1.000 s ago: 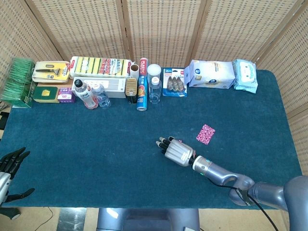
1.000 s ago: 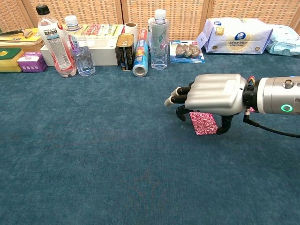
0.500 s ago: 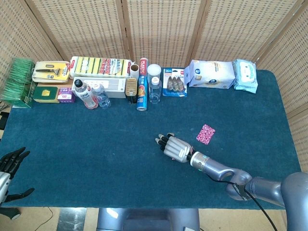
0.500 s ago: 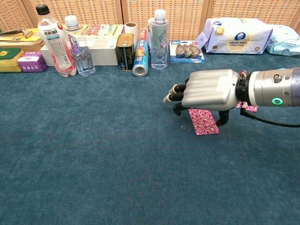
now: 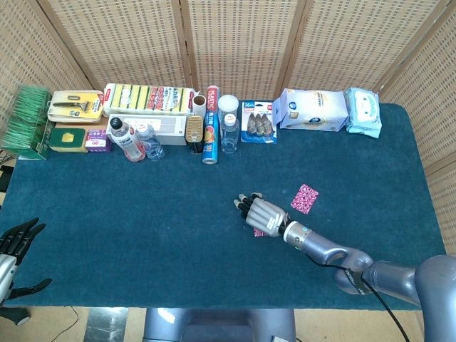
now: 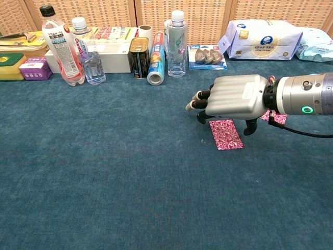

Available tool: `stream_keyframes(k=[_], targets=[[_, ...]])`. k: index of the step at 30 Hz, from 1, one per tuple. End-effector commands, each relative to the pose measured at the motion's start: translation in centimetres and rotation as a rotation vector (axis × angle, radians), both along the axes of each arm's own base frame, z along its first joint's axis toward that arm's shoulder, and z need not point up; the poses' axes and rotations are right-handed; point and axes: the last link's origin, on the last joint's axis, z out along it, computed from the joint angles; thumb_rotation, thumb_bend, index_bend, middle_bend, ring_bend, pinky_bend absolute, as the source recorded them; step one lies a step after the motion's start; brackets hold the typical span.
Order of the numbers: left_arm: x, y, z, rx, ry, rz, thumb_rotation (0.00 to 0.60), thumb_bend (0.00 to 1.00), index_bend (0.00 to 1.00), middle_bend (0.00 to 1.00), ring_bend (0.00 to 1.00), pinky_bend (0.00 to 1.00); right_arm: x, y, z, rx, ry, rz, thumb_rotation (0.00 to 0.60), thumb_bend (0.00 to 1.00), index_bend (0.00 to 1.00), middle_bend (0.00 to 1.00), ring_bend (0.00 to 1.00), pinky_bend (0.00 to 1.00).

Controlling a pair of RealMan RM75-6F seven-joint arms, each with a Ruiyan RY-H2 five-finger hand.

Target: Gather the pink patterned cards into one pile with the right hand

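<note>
One pink patterned card [image 6: 225,134] lies flat on the blue cloth, also seen as a sliver by the wrist in the head view [image 5: 260,231]. My right hand [image 6: 231,97] [image 5: 262,211] hovers palm down just over its far edge, fingers extended and apart, holding nothing. A second pink card [image 5: 305,199] lies to the right of the hand; in the chest view it [image 6: 275,118] peeks out behind the wrist. My left hand [image 5: 17,241] hovers by the table's near left corner, fingers apart and empty.
Along the far edge stand bottles [image 6: 59,47], a can [image 6: 139,57], a foil roll [image 6: 155,65], boxes [image 5: 147,97] and wipe packs [image 6: 261,39]. The blue table cloth [image 5: 142,214] stretches between the hands.
The right hand has shifted slightly away from me and to the right, uncovering more of the near card. The card itself has stayed put. The left hand is unchanged.
</note>
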Motion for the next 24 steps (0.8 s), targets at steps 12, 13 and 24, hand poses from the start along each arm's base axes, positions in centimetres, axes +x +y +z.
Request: stream_keyframes(k=[12,13,24], targets=[[0.01,-0.1,0.03,-0.003,-0.002,-0.004,0.6,0.03,0.0,0.0,0.0,0.05,0.35,0.21,-0.27,-0.01,0.026,0.012,0.6,0.0,0.28,0.07,0.12,0.34],[0.01,-0.1,0.04,-0.003,-0.003,-0.004,0.6,0.03,0.0,0.0,0.0,0.05,0.39,0.17,-0.33,-0.012,0.031,0.012,0.6,0.0,0.28,0.07,0.12,0.34],[-0.07,-0.07,0.14,-0.003,-0.006,-0.004,0.6,0.03,0.0,0.0,0.0,0.05,0.25,0.02,-0.55,-0.024,0.073,0.01,0.6,0.0,0.29,0.06,0.12,0.35]])
